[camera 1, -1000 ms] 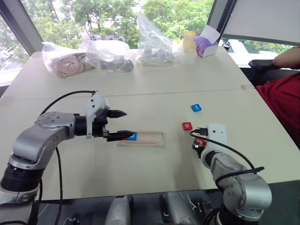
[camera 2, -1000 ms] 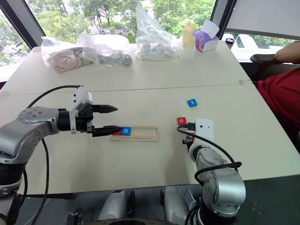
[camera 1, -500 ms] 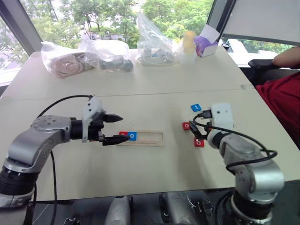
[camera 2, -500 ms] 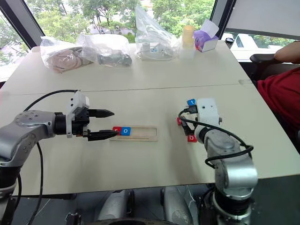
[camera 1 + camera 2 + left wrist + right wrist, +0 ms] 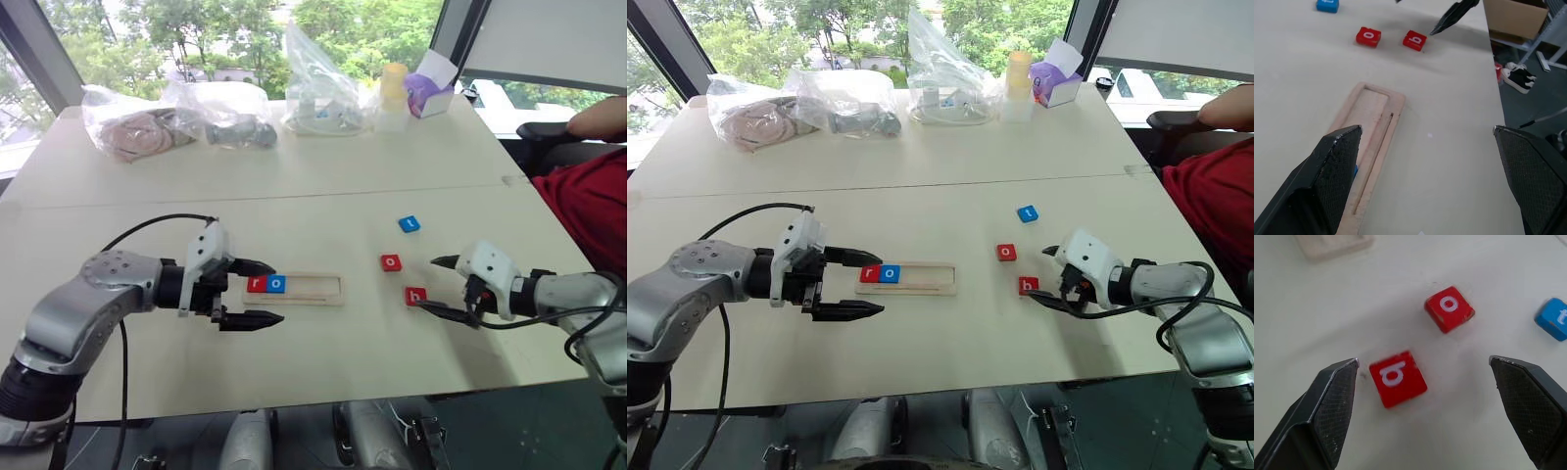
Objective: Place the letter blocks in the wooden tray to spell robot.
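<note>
At the centre of the pale table (image 5: 323, 196), the wooden tray (image 5: 304, 289) holds a red r block (image 5: 257, 284) and a blue o block (image 5: 276, 285) side by side at its left end, the rest of it bare. To its right, three blocks lie loose on the tabletop: a blue t block (image 5: 409, 224) toward the upper right, a red o block (image 5: 391, 262) below it, and a red b block (image 5: 415, 296) lower still. The left gripper (image 5: 260, 293) sits at the tray's left end, fingers spread wide and holding nothing. The right gripper (image 5: 437, 285) sits just right of the b block, fingers wide apart and empty.
</note>
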`<state>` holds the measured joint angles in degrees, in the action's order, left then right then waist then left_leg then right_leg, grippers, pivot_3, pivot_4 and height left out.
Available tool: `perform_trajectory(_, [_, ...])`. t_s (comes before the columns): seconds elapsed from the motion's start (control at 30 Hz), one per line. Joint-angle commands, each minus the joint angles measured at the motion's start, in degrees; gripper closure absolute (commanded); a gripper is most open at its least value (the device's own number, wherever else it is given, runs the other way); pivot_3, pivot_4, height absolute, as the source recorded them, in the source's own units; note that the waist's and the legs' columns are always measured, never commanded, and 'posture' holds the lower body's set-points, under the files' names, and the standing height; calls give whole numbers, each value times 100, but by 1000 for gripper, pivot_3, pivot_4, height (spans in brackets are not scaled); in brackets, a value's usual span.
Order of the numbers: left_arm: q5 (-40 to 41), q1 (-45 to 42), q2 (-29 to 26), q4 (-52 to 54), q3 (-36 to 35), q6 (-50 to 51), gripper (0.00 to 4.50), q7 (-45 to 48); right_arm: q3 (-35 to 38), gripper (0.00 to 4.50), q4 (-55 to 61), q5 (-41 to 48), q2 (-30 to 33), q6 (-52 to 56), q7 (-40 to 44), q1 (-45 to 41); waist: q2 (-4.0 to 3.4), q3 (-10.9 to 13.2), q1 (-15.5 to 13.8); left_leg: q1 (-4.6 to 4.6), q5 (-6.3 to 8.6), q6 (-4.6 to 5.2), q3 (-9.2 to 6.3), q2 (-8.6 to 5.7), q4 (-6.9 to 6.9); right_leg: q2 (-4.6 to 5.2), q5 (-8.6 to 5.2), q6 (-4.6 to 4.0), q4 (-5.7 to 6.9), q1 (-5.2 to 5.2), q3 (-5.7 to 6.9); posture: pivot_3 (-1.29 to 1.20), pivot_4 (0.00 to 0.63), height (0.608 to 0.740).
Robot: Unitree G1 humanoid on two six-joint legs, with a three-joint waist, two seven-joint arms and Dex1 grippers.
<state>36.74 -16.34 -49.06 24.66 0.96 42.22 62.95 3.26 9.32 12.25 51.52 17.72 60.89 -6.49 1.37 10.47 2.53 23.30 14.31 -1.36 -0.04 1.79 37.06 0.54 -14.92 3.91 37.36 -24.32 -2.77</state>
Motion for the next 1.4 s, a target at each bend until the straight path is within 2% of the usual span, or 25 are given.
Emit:
perform_trajectory(0.03, [62, 76, -79, 196, -159, 1, 0, -74, -162, 73, -627, -190, -59, -817, 160, -225, -1, 1, -5, 0, 0, 0, -1, 0, 0, 0, 0, 1, 1, 0, 0, 0, 150, 740])
perform_trajectory(0.23, [44, 389, -125, 200, -271, -6, 0, -227, -428, 73, -1303, -312, -204, -1365, 318, -426, -2, 1, -4, 0, 0, 0, 6, -1, 7, 6, 1, -1, 2, 0, -4, 0, 150, 740])
perform_trajectory(0.27, [68, 446, -134, 237, -308, 9, 0, -254, -465, 308, -1450, -323, -245, -1481, 343, -479, -2, 1, -4, 0, 0, 0, 6, -1, 6, 6, 1, -1, 2, 0, -4, 0, 150, 740])
perform_trajectory(0.33, [119, 500, -155, 283, -367, 36, 0, -280, -502, 932, -1622, -322, -307, -1652, 377, -553, -1, 1, -11, -1, 0, 0, 5, 0, 7, 5, 1, -2, 4, 0, -4, 0, 150, 740])
perform_trajectory(0.43, [102, 529, -215, 269, -404, 29, 0, -265, -555, 2435, -1745, -335, -393, -1879, 431, -633, -2, 1, -11, -2, 0, 0, 6, -1, 10, 5, -1, -11, 9, 0, -4, 0, 150, 740])
perform_trajectory(0.47, [68, 524, -249, 224, -401, 0, 0, -248, -592, 3060, -1758, -326, -415, -1904, 476, -653, -2, 0, -11, -3, 0, -1, 6, -1, 12, 6, -3, -14, 10, 1, -4, 0, 150, 740])
perform_trajectory(0.5, [44, 519, -279, 185, -403, -23, 0, -233, -624, 3375, -1766, -318, -421, -1909, 520, -668, -2, 0, -8, -4, 0, -1, 8, -1, 13, 6, -2, -15, 11, 1, -5, 0, 150, 740])
perform_trajectory(0.67, [-21, 535, -498, -25, -549, -114, 0, -116, -606, 3366, -1577, -111, -469, -1505, 569, -814, -2, 0, -4, -7, 0, -1, 9, 0, 12, 4, 0, -11, 13, 2, -6, 0, 150, 740])
perform_trajectory(0.73, [-142, 551, -765, -298, -740, -222, 0, 13, -614, 3366, -848, 445, -625, -388, 513, -1173, -4, 3, 14, -7, 0, -1, 8, 1, 12, 3, 0, -11, 16, 0, -6, 0, 150, 740])
perform_trajectory(0.83, [-271, 591, -1071, -666, -924, -412, 0, 210, -769, 3366, -250, 778, -1008, 600, 292, -1758, -13, 9, 57, -13, 0, 0, 5, 5, 11, 1, 5, -17, 36, -15, -14, 0, 150, 740])
perform_trajectory(0.93, [-461, 635, -1266, -957, -1026, -655, 0, 335, -1178, 3366, -295, 393, -1593, 709, -176, -2360, -11, 8, 17, -18, 0, -1, 6, 4, 10, 1, -1, -22, 49, -16, -12, 0, 150, 740])
perform_trajectory(1.07, [-552, 641, -1299, -1107, -1108, -784, 0, 359, -1796, 3366, -571, 95, -2150, 875, -314, -2767, -9, 7, -53, 2, 0, -1, 10, 4, 9, 8, -5, -17, 48, -28, -8, 0, 150, 740])
perform_trajectory(1.4, [-408, 1124, -1090, -543, -1349, -589, 0, 5, -2534, 3366, -1291, -370, -2659, 643, -123, -3115, -8, 7, -23, 7, 0, -1, 22, 4, 12, 19, 3, -1, 45, -32, -10, 0, 150, 740])
